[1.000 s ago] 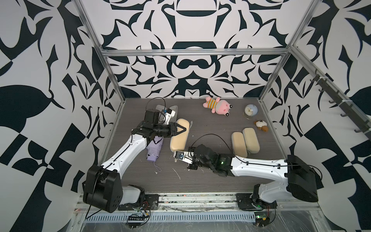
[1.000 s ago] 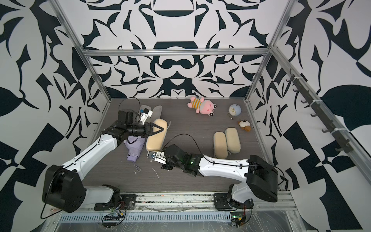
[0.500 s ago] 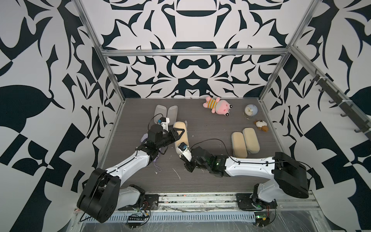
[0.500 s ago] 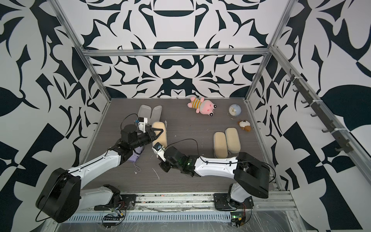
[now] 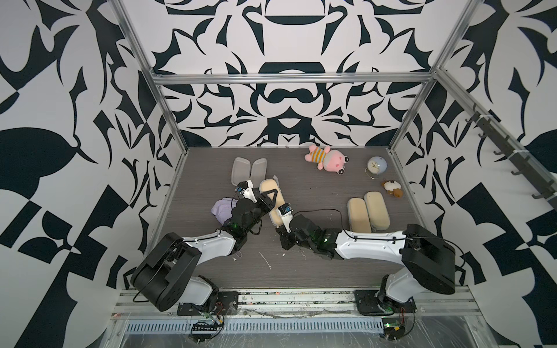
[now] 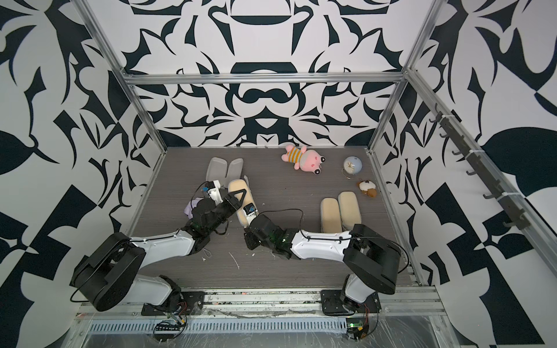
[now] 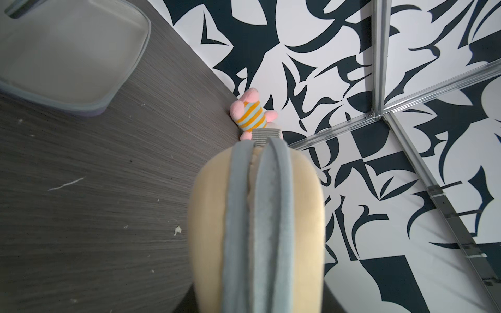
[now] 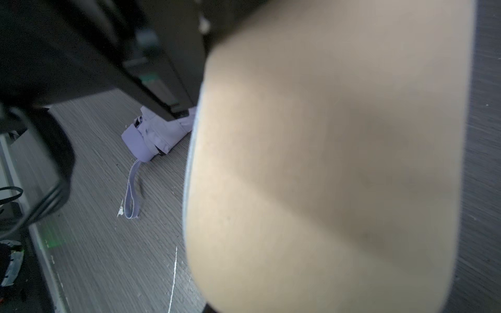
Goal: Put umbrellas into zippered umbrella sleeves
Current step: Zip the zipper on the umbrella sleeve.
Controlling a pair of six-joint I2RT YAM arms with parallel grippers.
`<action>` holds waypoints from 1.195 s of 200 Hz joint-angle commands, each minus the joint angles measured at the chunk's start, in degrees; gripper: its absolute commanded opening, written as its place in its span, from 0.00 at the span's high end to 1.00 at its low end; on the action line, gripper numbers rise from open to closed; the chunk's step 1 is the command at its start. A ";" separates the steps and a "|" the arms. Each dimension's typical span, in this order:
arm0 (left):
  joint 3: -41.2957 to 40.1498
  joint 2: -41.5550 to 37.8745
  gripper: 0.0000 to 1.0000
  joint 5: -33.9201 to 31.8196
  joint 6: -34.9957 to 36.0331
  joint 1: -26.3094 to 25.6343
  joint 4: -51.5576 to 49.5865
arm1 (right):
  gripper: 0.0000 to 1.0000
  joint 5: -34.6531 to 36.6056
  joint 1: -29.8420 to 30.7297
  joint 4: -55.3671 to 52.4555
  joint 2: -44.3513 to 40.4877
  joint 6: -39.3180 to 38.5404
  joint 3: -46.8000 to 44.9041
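The left gripper (image 5: 271, 197) clamps the beige sleeve (image 5: 267, 185) across its width, and the long axis of the sleeve runs from 11 to 5 o'clock in both top views. The right gripper (image 5: 280, 229) is nearer to the 5 o'clock end, with its jaws pressed together; on what, I cannot tell. Only the left wrist view shows the zip (image 7: 254, 216), and only the right wrist view shows the lavender umbrella (image 8: 151, 135) clearly.
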 commanded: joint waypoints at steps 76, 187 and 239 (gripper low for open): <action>1.07 -0.66 0.93 -1.56 -11.77 2.34 14.08 | 0.16 -18.37 -14.48 11.91 -20.15 27.33 -8.75; -0.03 1.52 0.87 -11.41 -15.73 -3.96 22.14 | 0.15 -16.88 -16.49 17.92 -14.22 37.80 -9.09; 1.34 -1.42 0.90 -10.68 -13.49 -3.96 16.72 | 0.14 -15.06 -16.58 7.96 -15.10 34.42 -6.99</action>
